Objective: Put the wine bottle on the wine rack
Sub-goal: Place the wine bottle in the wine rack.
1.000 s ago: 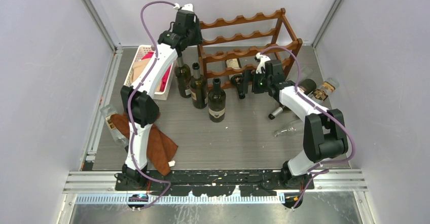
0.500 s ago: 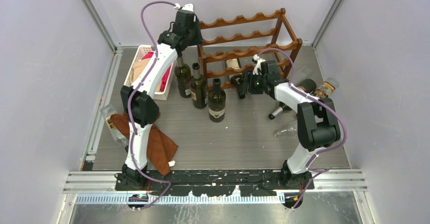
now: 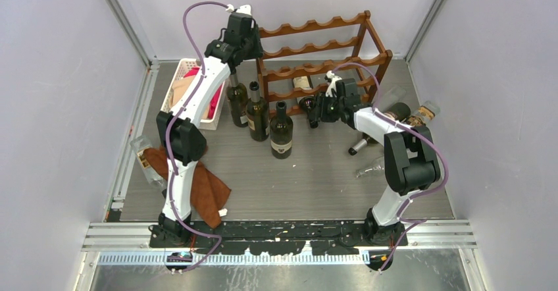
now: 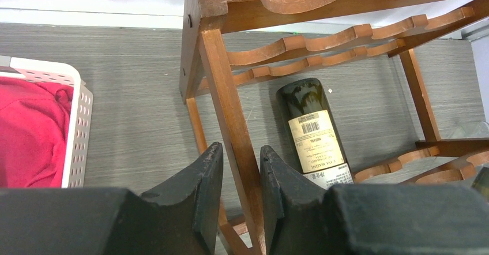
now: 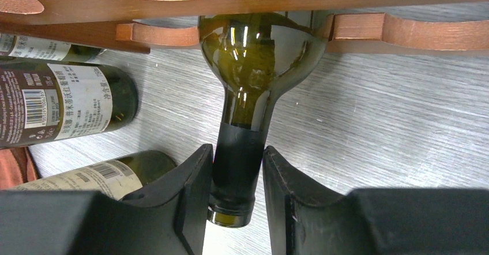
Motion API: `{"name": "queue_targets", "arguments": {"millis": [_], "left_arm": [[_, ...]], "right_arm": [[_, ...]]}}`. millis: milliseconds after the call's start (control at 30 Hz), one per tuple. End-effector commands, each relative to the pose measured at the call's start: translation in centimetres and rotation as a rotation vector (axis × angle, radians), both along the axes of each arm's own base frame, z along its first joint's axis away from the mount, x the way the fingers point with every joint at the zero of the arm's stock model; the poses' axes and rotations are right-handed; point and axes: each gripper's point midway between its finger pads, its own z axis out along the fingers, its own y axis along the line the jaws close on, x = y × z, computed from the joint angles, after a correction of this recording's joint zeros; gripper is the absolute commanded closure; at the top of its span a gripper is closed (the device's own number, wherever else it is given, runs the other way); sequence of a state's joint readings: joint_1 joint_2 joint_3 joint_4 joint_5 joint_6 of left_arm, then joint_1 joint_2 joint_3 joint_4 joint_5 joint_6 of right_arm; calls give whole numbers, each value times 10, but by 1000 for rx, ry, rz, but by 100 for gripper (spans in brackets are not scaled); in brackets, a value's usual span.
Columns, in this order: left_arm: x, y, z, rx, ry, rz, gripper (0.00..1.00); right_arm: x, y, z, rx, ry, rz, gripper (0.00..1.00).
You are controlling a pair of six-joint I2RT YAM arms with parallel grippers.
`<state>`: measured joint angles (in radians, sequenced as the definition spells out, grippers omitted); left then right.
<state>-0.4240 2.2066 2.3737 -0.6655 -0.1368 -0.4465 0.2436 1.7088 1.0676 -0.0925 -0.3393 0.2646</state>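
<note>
The wine rack (image 3: 316, 47) of dark reddish-brown wood stands at the back of the table. My left gripper (image 3: 255, 51) is shut on its front left upright post (image 4: 230, 93), one finger on each side. A green wine bottle (image 3: 304, 92) with a cream label (image 4: 314, 134) lies in the lowest tier, neck pointing forward. My right gripper (image 5: 236, 151) is shut on that bottle's dark-capped neck (image 5: 236, 174), just behind the mouth. The bottle's shoulder (image 5: 259, 53) rests in the scalloped front rail.
Three dark bottles (image 3: 258, 112) stand upright left of the rack's front. A white basket (image 3: 187, 67) with red cloth sits at the back left. Clear and dark bottles (image 3: 408, 113) lie at the right. A brown cloth (image 3: 204, 192) lies by the left arm's base.
My right gripper has moved left to the lying bottle's neck and closed on it from wide open. The left gripper has tightened slightly on the post.
</note>
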Motion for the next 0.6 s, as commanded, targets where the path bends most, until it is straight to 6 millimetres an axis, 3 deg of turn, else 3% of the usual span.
{"name": "queue_targets", "arguments": {"millis": [0,167,267,567], "left_arm": [[3,-2,14,-31,-36,-6,69],[3,-3,15,-35,-38,-9,70],[3,-3,15,-36,-38,-11,70],[5,-6,15,-46,-42,-15,70]], "right_arm": [[6,7,12,23,-46,-1,58],[4,5,11,21,-36,-15,47],[3,4,8,18,-29,-24,46],[2,-1,-1,6,-15,-63,63]]}}
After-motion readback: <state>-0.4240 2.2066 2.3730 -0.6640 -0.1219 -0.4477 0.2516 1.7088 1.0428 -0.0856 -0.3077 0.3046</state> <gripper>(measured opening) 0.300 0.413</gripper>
